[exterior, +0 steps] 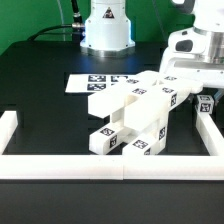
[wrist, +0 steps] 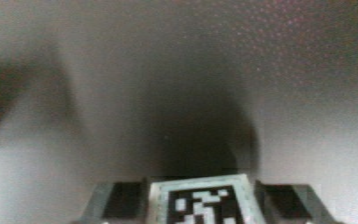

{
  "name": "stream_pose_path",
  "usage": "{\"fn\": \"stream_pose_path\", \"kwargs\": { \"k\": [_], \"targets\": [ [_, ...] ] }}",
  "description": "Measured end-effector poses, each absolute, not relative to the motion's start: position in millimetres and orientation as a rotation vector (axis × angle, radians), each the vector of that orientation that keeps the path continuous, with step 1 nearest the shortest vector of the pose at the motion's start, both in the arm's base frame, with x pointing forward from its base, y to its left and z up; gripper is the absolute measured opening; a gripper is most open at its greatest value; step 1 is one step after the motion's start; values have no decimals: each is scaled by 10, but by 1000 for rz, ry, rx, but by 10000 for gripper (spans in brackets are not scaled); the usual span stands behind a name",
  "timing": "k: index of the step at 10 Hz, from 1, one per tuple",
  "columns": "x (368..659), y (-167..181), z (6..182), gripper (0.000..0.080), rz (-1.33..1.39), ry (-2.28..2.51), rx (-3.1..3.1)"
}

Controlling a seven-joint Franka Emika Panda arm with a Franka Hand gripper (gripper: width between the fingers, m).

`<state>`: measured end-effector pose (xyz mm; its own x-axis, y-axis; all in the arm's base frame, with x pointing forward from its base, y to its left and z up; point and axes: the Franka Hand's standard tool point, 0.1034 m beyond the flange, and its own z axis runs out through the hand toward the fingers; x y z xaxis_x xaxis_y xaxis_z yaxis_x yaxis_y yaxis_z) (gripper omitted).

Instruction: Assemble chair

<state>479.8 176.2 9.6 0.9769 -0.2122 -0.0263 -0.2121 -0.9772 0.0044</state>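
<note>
Front rail (exterior: 110, 168), claw (exterior: 186, 84) gripping small tagged piece (exterior: 130, 115)

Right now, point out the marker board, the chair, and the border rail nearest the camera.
marker board (exterior: 79, 84): exterior view, its bare left end.
chair (exterior: 135, 118): exterior view, a middle white beam.
nearest border rail (exterior: 110, 167): exterior view, its top face.
</note>
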Motion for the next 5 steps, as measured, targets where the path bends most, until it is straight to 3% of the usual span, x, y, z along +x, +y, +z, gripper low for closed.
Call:
{"fn": "stream_pose_path", "kwargs": {
  "k": [5],
  "targets": [
    [4861,1826,385,282,-7,-339,3148]
  ]
}}
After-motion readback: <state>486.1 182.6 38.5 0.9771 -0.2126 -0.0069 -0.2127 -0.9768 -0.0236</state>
